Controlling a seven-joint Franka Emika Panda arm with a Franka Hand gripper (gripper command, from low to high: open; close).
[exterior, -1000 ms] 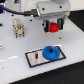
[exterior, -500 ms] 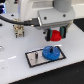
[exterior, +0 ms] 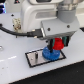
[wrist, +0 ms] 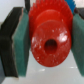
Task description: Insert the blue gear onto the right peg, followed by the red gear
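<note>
The blue gear lies flat on the right part of the silver black-rimmed plate. The right peg goes up through it. The plate's other pin stands bare on the exterior view's left. My gripper is shut on the red gear and holds it roughly level just above the blue gear's right side. In the wrist view the red gear fills the gap between the teal pads, with its hub hole facing the camera.
The plate sits on a white table. Black cables run along the arm at the back on the exterior view's left. A white box-like object stands behind them.
My gripper has come down and to the exterior view's right with the red gear in it, and is now close above the blue gear. The blue gear and plate have not moved.
</note>
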